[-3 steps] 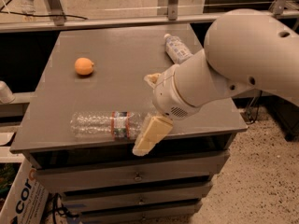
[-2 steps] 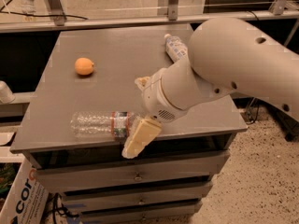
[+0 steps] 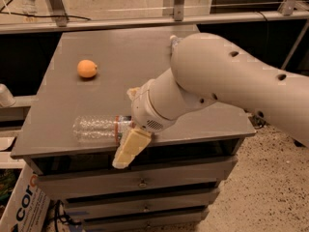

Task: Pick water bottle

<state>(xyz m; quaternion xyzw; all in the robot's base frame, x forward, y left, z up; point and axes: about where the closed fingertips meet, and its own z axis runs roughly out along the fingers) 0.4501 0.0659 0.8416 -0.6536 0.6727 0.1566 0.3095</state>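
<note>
The water bottle (image 3: 96, 128) is clear and ribbed. It lies on its side near the front edge of the grey table (image 3: 116, 57), with its red-and-dark label band (image 3: 122, 124) toward the right. Its cap end is hidden behind my gripper. My gripper (image 3: 127, 125) is at the bottle's neck end. One cream finger (image 3: 128, 149) hangs in front of the bottle over the table edge, and the other finger (image 3: 132, 92) shows behind it. The fingers stand apart on either side of the neck, open. My large white arm (image 3: 227, 81) reaches in from the right.
An orange (image 3: 87, 68) sits at the table's left back. A second bottle's end (image 3: 173, 40) peeks out behind my arm at the back. Drawers (image 3: 140, 182) are below the tabletop. A cardboard box (image 3: 24, 207) stands on the floor at the left.
My arm has swung left and forward. The gripper has moved from right of the bottle to its neck end, and now covers the cap.
</note>
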